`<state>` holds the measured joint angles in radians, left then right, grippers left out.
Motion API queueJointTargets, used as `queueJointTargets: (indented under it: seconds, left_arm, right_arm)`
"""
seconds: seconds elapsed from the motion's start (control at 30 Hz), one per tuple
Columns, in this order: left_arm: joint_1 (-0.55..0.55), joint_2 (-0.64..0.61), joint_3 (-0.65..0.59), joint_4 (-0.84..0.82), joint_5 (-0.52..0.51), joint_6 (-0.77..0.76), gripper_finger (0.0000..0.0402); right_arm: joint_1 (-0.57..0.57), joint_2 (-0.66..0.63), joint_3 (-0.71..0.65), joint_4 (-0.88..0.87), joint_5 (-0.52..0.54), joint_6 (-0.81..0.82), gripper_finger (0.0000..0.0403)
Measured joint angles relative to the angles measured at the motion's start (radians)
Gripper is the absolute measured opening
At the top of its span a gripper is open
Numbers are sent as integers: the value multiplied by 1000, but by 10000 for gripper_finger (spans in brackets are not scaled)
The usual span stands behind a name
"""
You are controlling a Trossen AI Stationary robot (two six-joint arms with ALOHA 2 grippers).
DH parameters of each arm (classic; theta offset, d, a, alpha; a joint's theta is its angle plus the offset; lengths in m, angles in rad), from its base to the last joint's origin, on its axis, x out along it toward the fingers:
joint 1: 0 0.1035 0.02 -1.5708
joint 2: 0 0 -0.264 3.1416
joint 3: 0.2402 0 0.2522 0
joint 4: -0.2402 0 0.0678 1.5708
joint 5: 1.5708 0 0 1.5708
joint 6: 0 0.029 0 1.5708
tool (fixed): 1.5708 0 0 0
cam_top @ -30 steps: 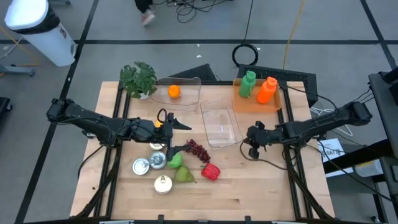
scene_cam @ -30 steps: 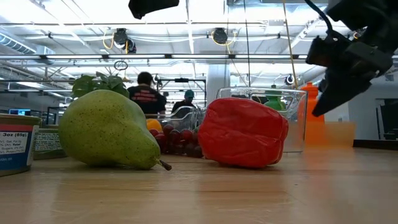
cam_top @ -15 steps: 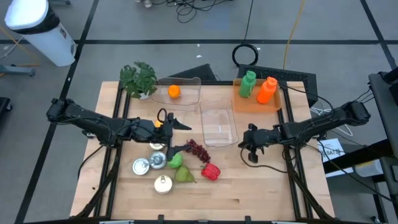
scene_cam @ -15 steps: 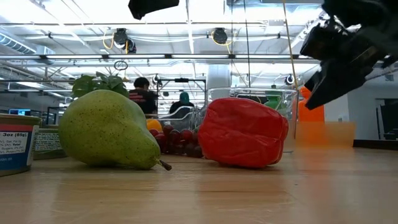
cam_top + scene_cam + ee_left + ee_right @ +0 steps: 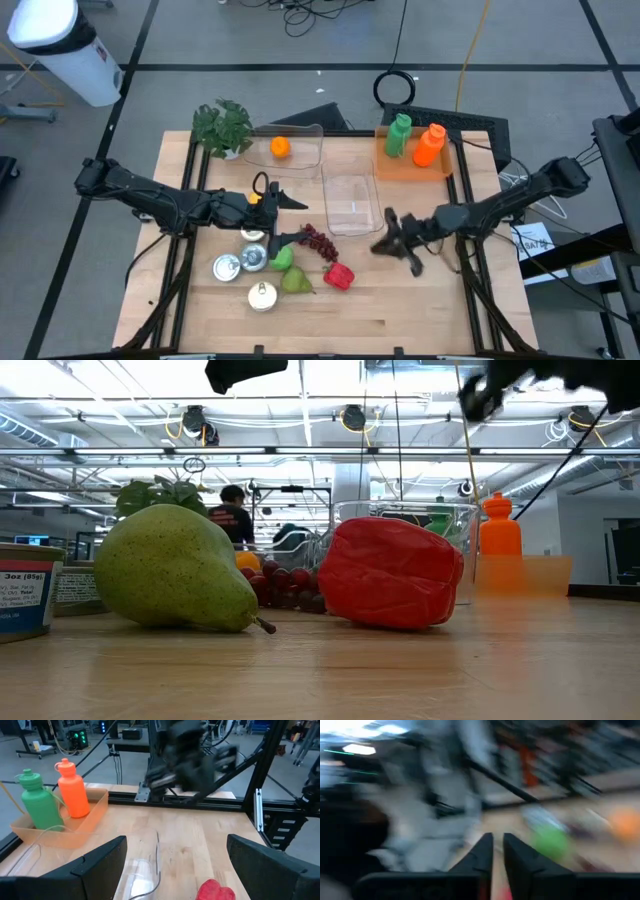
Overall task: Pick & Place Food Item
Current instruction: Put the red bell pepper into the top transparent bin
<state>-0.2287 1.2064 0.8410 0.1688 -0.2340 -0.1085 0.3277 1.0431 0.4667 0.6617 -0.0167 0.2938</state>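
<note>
right gripper point(image 5: 392, 240), fingers near-closed and empty, has swung from beside the clear container point(image 5: 352, 204) toward the red pepper point(image 5: 339, 276) just below it. pepper: likely light, smooth, slippery; grip across its middle. left gripper point(image 5: 285, 220) open, left of container.

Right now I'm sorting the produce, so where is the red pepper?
In the high view the red pepper lies near the table's centre, right of the green pear and just below the grapes.
</note>
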Motion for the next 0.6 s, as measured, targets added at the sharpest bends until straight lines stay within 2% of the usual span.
queueJointTargets:
  seconds: [0.07, 0.13, 0.2, 0.27, 0.37, 0.47, 0.53, 0.6]
  left_arm:
    - [0, 0, 0, -18, 0, 3, 351]
    - [0, 0, 0, -47, 0, 29, 351]
    - [0, 0, 0, -71, 0, 37, 351]
    - [0, -6, 0, -79, 1, 25, 351]
    - [0, -11, 0, -79, 29, 24, 351]
    - [0, -10, 0, -86, 42, 20, 351]
    - [0, -10, 0, -84, 43, 7, 351]
    - [0, -10, 0, -85, 43, -6, 351]
  right_arm:
    - [46, 48, 0, 170, -101, -64, 63]
    - [106, 97, 0, 325, -149, -155, 108]
    - [175, 146, 17, 423, -131, -278, 158]
    - [251, 191, 66, 406, -33, -377, 208]
    - [341, 238, 212, 140, 254, -439, 271]
    - [385, 311, 410, -283, 569, -330, 315]
    - [389, 383, 516, -520, 696, -168, 333]
    - [388, 459, 578, -679, 727, -17, 343]
